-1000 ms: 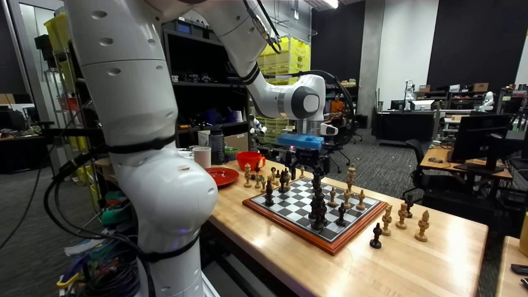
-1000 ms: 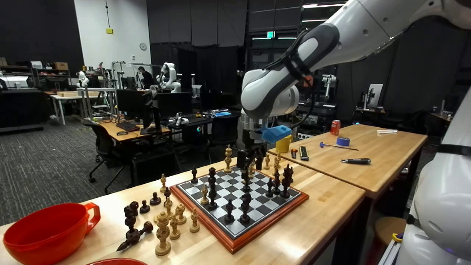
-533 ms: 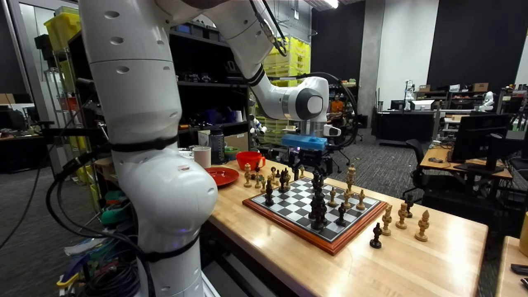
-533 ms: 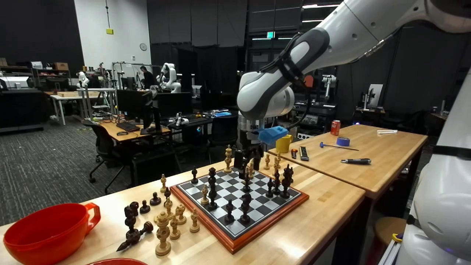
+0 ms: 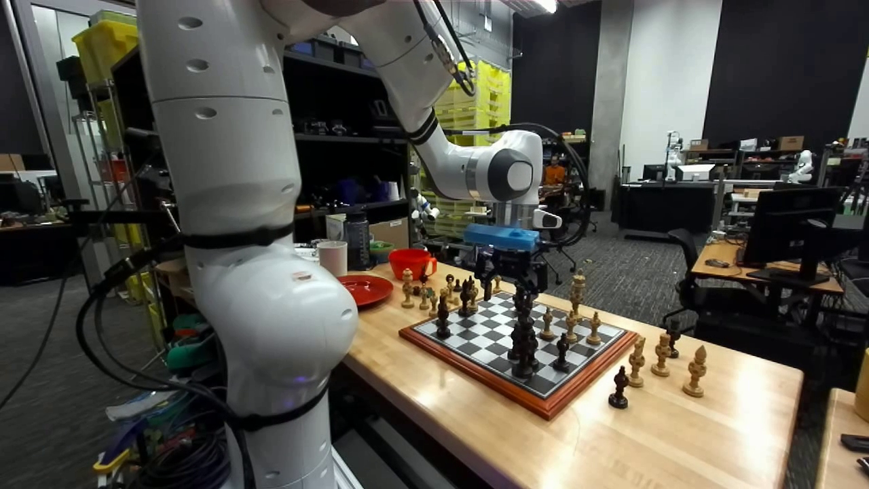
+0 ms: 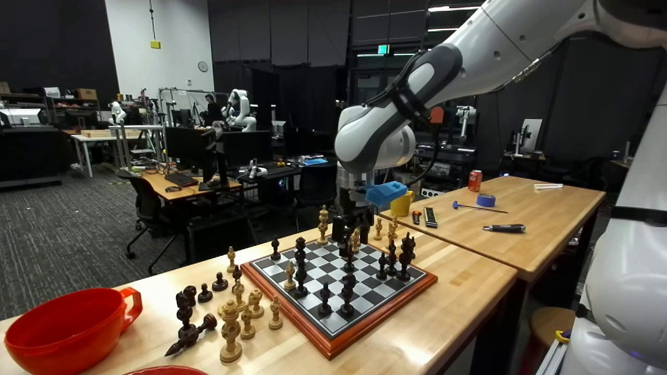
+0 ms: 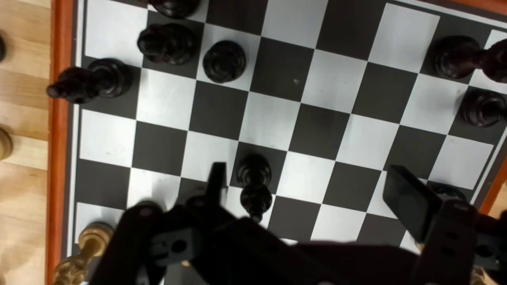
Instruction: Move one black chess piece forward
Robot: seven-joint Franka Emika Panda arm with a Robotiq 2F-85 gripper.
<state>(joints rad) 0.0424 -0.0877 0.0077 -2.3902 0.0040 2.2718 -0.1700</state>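
The end effector (image 7: pixel 309 178) is released, its two fingers (image 7: pixel 410 202) spread wide above the chessboard (image 7: pixel 317 126). Between them, nearer the finger at the wrist view's left and with a gap to either side, one black chess piece (image 7: pixel 254 178) stands upright on a dark square. A partly hidden piece (image 7: pixel 449 192) stands close to the opposite finger; contact cannot be judged. Farther out on the board, four dark pieces (image 7: pixel 224 61) cluster at the wrist view's upper left, and two further dark pieces (image 7: pixel 455 57) stand at right. Off the board, in an exterior view, three light pieces (image 5: pixel 660 356) and two black pieces (image 5: pixel 618 390) stand on the desk (image 5: pixel 611 448). Past the board's opposite side, a mixed group of pieces (image 6: pixel 231 333), overlapping too much to count, occupies the desk near one red cup (image 6: pixel 88 349) and one red plate (image 5: pixel 366 291). The adjoining desk (image 6: pixel 526 213) bears, among other items, one red can (image 6: pixel 474 180), one roll of blue tape (image 6: pixel 485 200) and one yellow mug (image 6: pixel 400 204).
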